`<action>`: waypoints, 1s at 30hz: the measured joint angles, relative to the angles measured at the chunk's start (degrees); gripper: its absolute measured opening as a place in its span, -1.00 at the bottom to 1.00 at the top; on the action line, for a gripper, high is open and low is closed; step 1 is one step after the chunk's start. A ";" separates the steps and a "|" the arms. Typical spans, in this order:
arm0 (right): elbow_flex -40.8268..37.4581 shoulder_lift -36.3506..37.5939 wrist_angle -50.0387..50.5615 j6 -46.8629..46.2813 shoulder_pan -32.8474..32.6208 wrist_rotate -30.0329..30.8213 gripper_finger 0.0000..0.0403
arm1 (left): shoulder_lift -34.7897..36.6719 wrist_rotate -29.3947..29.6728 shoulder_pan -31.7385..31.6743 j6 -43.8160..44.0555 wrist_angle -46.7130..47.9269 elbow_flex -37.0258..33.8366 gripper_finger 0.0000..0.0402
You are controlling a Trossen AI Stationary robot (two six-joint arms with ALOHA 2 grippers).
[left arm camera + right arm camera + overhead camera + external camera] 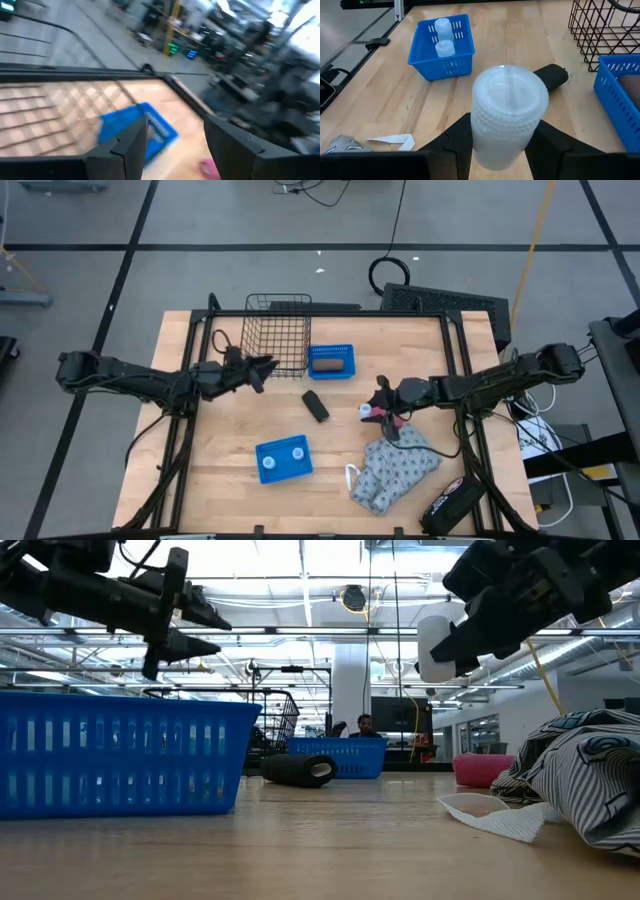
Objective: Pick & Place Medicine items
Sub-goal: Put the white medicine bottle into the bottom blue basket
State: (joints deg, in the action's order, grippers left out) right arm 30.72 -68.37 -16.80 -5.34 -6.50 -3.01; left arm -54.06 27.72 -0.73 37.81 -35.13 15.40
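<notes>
Held bottle [509,112]: white, ribbed cap, clamped between my right gripper [378,410] fingers, lifted clear of the table [230,420].
Other two bottles [443,37]: inside the near blue tray [283,459].
Right gripper position: above the patterned cloth [398,470], beside the black block [316,405].
Left gripper [262,370]: jaws apart, empty, raised beside the wire basket [278,332].
Far blue tray [331,362]: contains a brown block [330,363].

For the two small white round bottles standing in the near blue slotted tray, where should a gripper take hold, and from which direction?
Judging by their pose, from straight above, closing the fingers on the ribbed cap. The two small white round bottles stand upright and close together inside the blue slotted tray, whose walls block a sideways approach. The right gripper is already shut on a third white bottle, so the open left gripper looks freer.
</notes>
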 joint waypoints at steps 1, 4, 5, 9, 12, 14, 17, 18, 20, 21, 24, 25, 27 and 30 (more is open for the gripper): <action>0.00 -0.40 -0.11 -0.05 0.00 0.12 -0.34 | -1.30 -2.20 0.00 -0.25 -2.58 0.00 0.01; -0.02 -2.47 -2.44 -0.05 0.00 0.31 -0.34 | -6.04 -11.19 0.00 -0.55 -11.26 1.04 0.01; -0.02 -3.23 -3.35 0.09 0.00 0.33 -0.33 | -7.81 -14.53 0.00 -0.87 -12.24 2.36 0.01; -0.02 -6.67 -8.27 0.54 0.51 0.24 -0.33 | -15.07 -23.76 0.56 -2.89 -3.97 12.01 0.01; 0.82 -8.85 -8.70 0.49 1.32 0.30 -0.33 | -20.65 -24.88 1.59 -8.45 13.19 22.69 0.01; 1.95 -10.10 -7.62 0.49 1.63 0.48 -0.33 | -24.81 -23.61 2.31 -11.69 24.99 30.86 0.02; 3.51 -12.49 -7.39 0.95 1.64 1.73 -0.33 | -31.89 -22.63 3.36 -15.04 42.61 42.18 0.08; 3.86 -13.27 -7.28 1.55 1.64 1.81 -0.33 | -34.56 -22.84 3.83 -16.68 46.71 45.70 0.11; 4.92 -15.01 -7.15 2.35 1.64 1.78 -0.33 | -39.30 -23.20 4.81 -19.83 54.01 52.41 0.19; 5.40 -15.82 -7.18 2.87 1.64 1.78 -0.33 | -41.53 -23.20 5.32 -21.43 57.44 55.42 0.24; 6.64 -18.16 -7.30 4.27 1.64 1.79 -0.33 | -47.23 -23.24 6.50 -26.50 63.11 63.19 0.36; 6.92 -18.82 -7.33 4.73 1.64 1.79 -0.33 | -48.76 -23.22 6.84 -28.07 64.60 65.03 0.40; 7.25 -19.75 -7.34 5.13 1.64 1.77 -0.33 | -51.21 -23.25 7.26 -30.55 64.33 67.89 0.45; 7.75 -20.65 -8.33 6.06 1.64 1.76 -0.33 | -53.30 -23.25 7.26 -33.24 63.72 69.97 0.51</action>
State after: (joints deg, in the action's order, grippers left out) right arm 38.47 -89.02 -25.13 0.72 -4.86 -1.24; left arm -107.36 4.47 6.52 4.57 28.59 85.37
